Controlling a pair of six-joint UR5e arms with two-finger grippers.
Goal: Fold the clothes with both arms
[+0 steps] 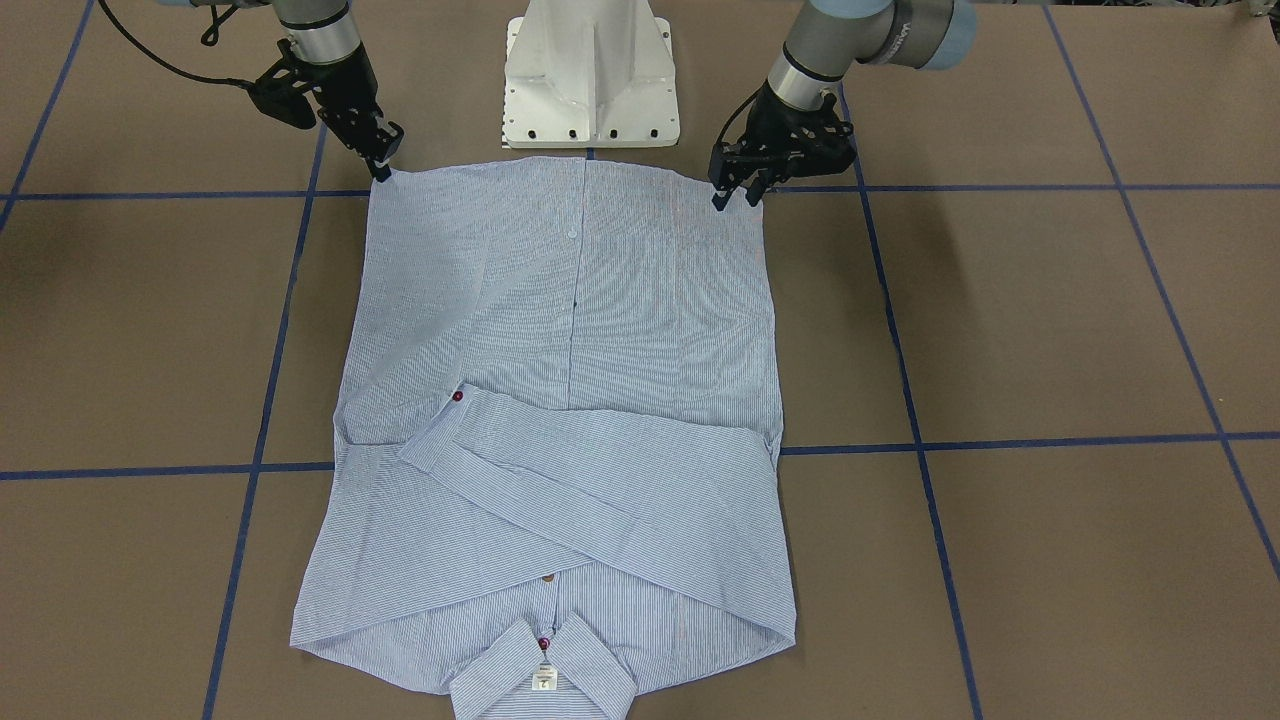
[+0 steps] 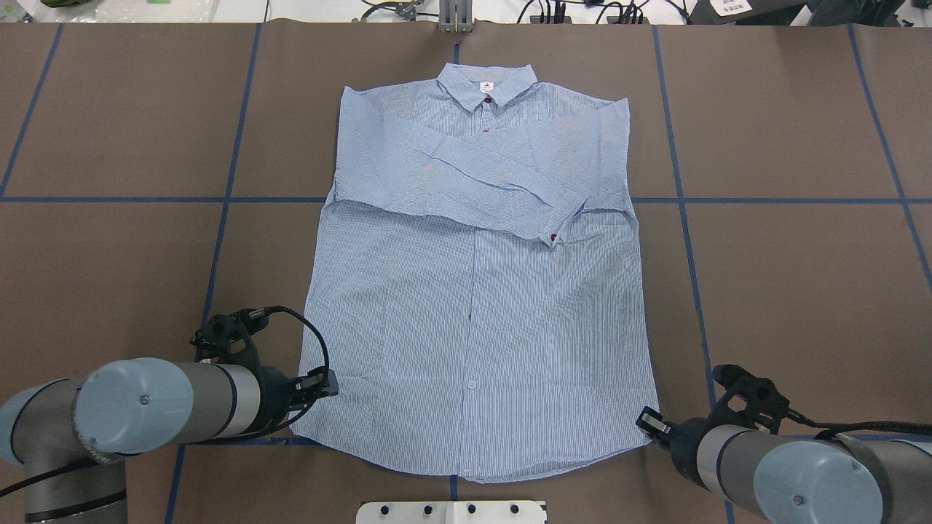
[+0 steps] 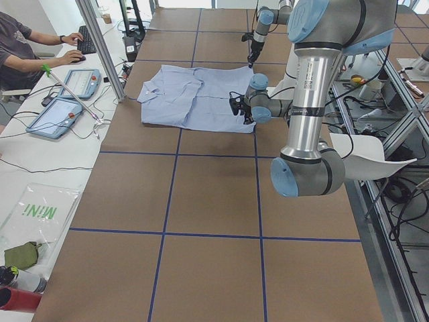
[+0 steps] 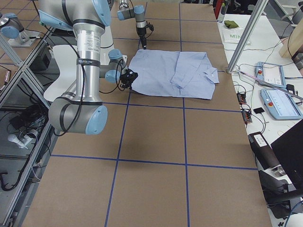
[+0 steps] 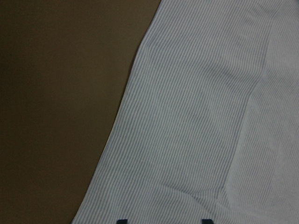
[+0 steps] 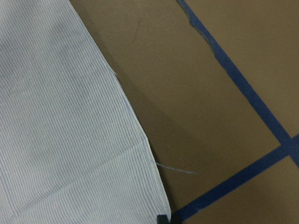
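The light blue striped shirt [image 1: 570, 330] [image 2: 473, 291] lies flat, front up, on the brown table. Its collar [image 2: 486, 81] points away from me and a sleeve is folded across the chest. My left gripper [image 1: 737, 197] [image 2: 325, 383] hangs open at the hem's left corner. In the left wrist view its two fingertips [image 5: 121, 220] stand apart over the cloth [image 5: 196, 116]. My right gripper [image 1: 382, 170] [image 2: 650, 423] is shut on the hem's right corner, with its tip [image 6: 161, 218] just showing at the cloth's [image 6: 60, 116] point. The shirt's lower part rests on the table.
The white pedestal base [image 1: 590, 80] [image 2: 451, 511] stands just behind the hem. Blue tape lines [image 2: 218, 240] cross the table. To the side a person [image 3: 20, 47] sits at a bench with tablets [image 3: 57, 114]. Bare table lies on both sides of the shirt.
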